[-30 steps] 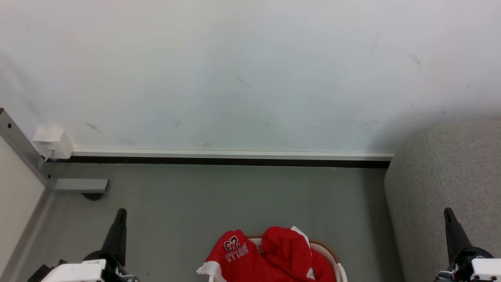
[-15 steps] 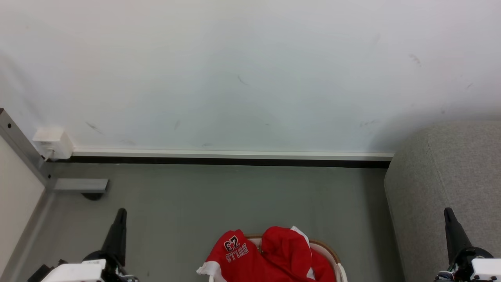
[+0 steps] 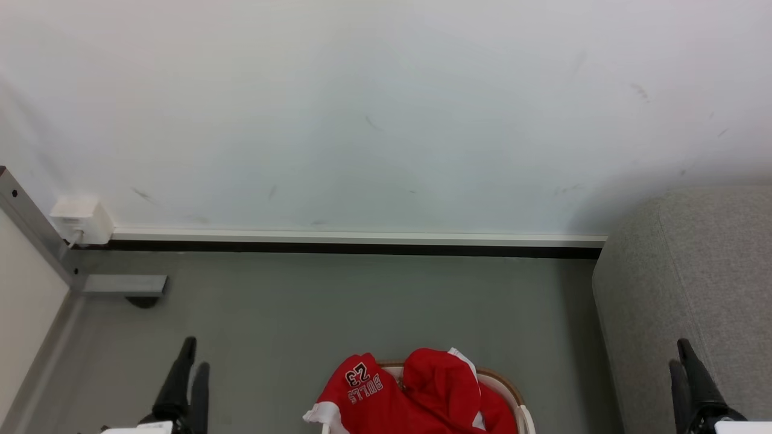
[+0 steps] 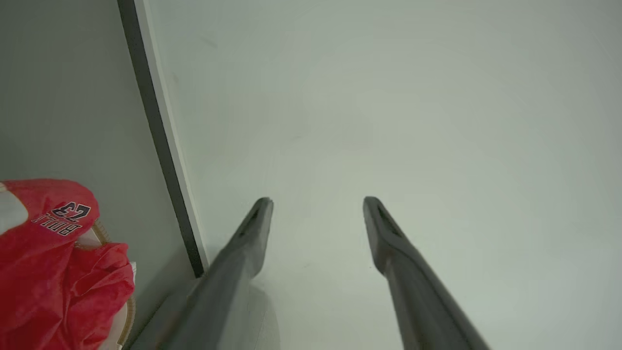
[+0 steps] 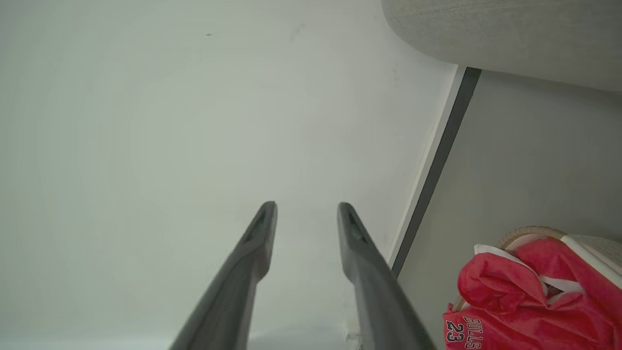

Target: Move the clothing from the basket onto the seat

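My left fingers point(image 4: 250, 238) spread wide, right fingers point(image 5: 255, 243) part-open, both empty, flanking the basket point(image 3: 509, 389) of clothing point(image 3: 434, 386), probably staged to reach in; seat point(image 3: 693, 271) right.

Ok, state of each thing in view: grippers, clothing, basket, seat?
left gripper: open, empty.
right gripper: open, empty, narrower gap.
clothing: heaped in the basket, one piece hanging over its rim.
basket: upright on the floor, loaded.
seat: visible part bare.
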`<state>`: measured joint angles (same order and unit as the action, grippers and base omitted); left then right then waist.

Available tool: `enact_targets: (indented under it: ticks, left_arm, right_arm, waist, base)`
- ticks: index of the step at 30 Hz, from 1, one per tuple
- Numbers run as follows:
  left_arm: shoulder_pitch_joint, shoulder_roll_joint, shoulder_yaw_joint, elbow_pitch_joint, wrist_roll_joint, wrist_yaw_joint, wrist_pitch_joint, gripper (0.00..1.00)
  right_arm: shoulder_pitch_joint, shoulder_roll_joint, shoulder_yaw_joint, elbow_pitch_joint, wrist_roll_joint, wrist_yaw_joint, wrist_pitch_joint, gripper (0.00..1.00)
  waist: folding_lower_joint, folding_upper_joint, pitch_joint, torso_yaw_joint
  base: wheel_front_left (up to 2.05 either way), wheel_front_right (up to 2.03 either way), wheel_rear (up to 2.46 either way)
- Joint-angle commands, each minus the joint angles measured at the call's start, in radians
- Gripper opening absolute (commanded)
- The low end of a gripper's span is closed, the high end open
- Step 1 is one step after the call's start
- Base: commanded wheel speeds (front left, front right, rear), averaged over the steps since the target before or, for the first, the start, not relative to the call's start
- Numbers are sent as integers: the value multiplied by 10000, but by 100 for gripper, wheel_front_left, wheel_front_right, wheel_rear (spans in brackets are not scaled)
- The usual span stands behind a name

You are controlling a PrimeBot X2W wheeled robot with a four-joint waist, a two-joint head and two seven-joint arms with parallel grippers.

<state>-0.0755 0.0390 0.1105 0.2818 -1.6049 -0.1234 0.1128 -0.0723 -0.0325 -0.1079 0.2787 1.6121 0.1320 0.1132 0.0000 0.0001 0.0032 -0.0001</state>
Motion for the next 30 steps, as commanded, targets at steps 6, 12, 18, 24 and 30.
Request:
enact_targets:
  ticks: [6,12,18,24,30]
  left_arm:
    - [-12,23,-267,-94,180,-11,-333,100]
    - [0,33,-443,-47,832,-13,-624,100]
    - [12,43,-649,-97,1655,72,-898,100]
    - [57,53,-856,-212,2725,238,-1150,100]
    - [122,63,-1039,-347,3978,504,-1385,100]
  right_arm:
    - [100,-79,175,-275,-239,-1,-318,100]
    - [205,-188,274,-468,-1096,-2,-625,100]
    - [310,-200,285,-764,-2602,-4,-897,100]
    - [422,-302,469,-1063,-4292,-5,-1153,100]
    - [535,-506,706,-1179,-5806,-6,-1389,100]
  waist:
    - [0,-1,0,19]
    - [0,-1,-5,40]
    - [0,-1,-11,66]
    - [0,-1,-24,91]
    - [0,-1,-39,112]
  base:
    - [0,0,0]
    - [0,0,0]
    - [0,0,0]
    - [0,0,0]
    - [0,0,0]
